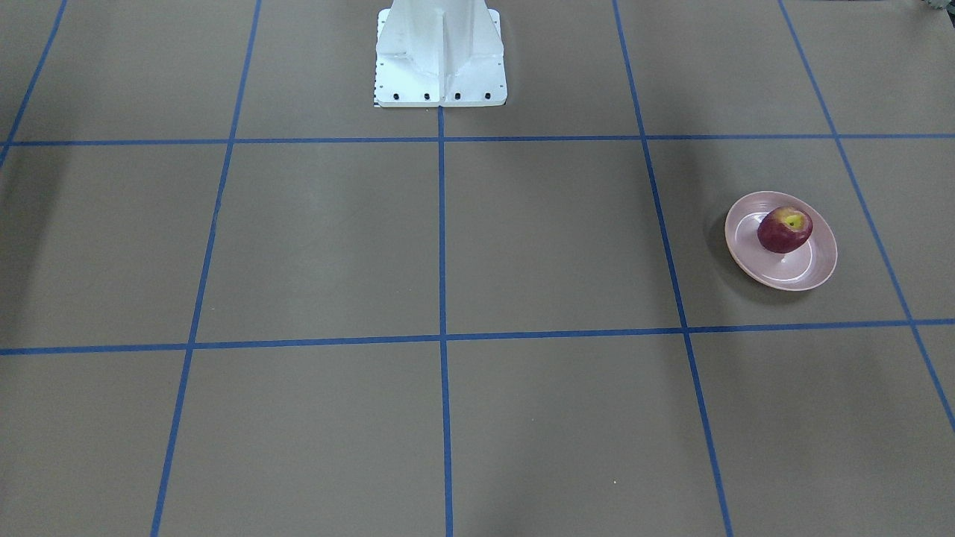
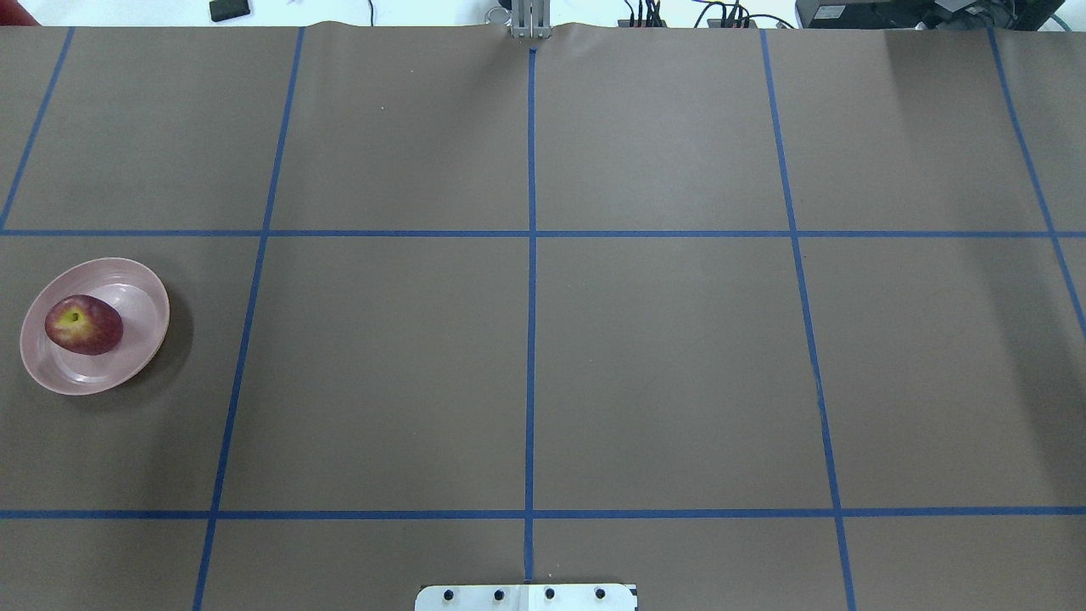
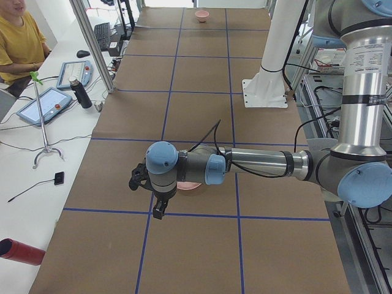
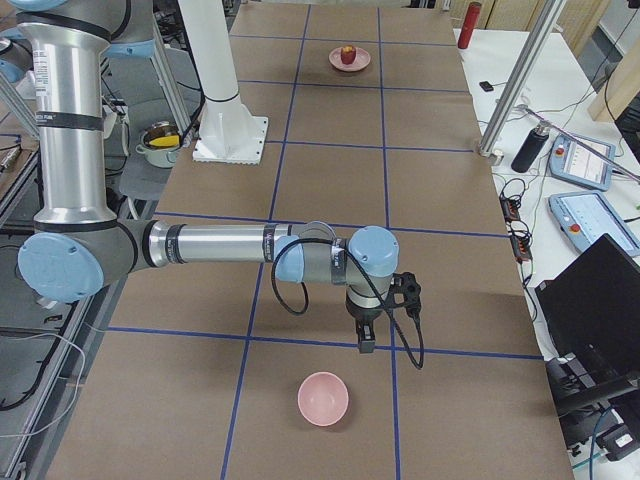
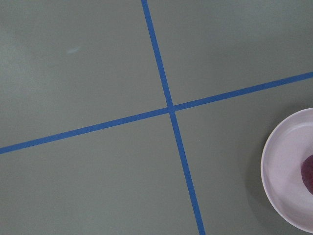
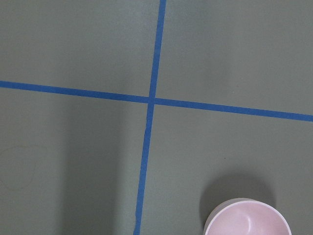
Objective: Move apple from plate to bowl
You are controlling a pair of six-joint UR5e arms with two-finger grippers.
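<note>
The dark red apple [image 1: 785, 230] lies on the pale pink plate [image 1: 776, 280] at the table's end on my left; both also show in the overhead view, the apple [image 2: 83, 324] on the plate [image 2: 136, 284]. The small pink bowl [image 4: 323, 397] stands empty at the opposite end. My left gripper [image 3: 158, 211] hangs above the table beside the plate [image 3: 191, 185], which my left arm partly hides. My right gripper [image 4: 365, 343] hangs just short of the bowl. Both grippers show only in side views, so I cannot tell whether they are open or shut.
The white robot pedestal [image 1: 440, 56] stands at the table's middle edge. Blue tape lines [image 2: 531, 339] divide the brown table into squares. An operator [image 3: 21, 43], teach pendants [image 3: 46, 104] and a dark bottle [image 3: 78, 93] are on a side bench.
</note>
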